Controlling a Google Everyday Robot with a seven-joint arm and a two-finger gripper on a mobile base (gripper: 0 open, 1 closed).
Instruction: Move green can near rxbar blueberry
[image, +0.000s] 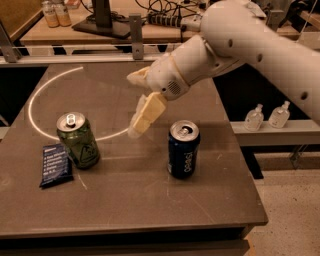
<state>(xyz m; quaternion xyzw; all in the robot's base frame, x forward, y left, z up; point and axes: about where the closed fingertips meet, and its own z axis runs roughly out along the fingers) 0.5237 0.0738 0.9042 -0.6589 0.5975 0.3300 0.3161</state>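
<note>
Green can (78, 141) stands upright at the table's (150, 200) left, just beside the bar (55, 164), which looks like the spot the task wants. Gripper (133, 105) hangs above the table between it and the Pepsi can (182, 150), fingers spread, holding nothing. Placement looks done.

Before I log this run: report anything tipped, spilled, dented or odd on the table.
Nothing stands out. The green can stands upright beside the rxbar blueberry, the Pepsi can is upright too, and the gripper hangs open between the cans.
</note>
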